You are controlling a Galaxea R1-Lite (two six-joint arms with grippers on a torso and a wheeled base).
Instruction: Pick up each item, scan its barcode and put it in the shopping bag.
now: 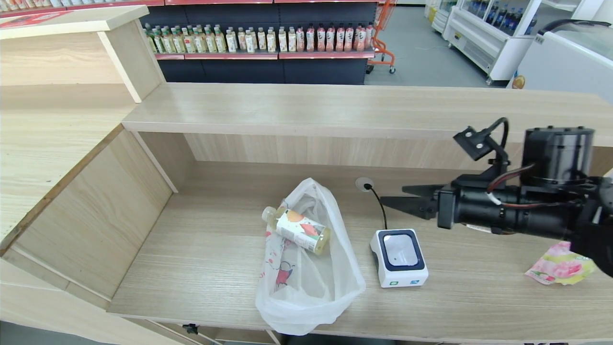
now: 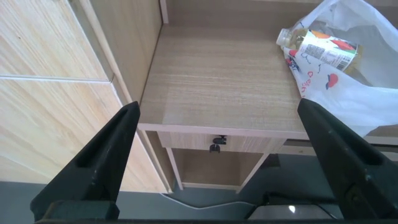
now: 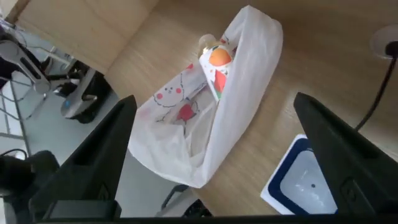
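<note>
The right gripper (image 1: 391,194) is hovering at 12 o'clock of the scanner (image 1: 400,256), its fingers apart and holding nothing. The left gripper (image 2: 219,109) is hanging near the counter's (image 1: 201,268) front edge, likewise spread and empty. The bottle (image 1: 297,230) is lying on its side in the mouth of the shopping bag (image 1: 311,287), at 9 o'clock of the scanner, while a pink packet (image 1: 560,269) is resting at 3 o'clock.
</note>
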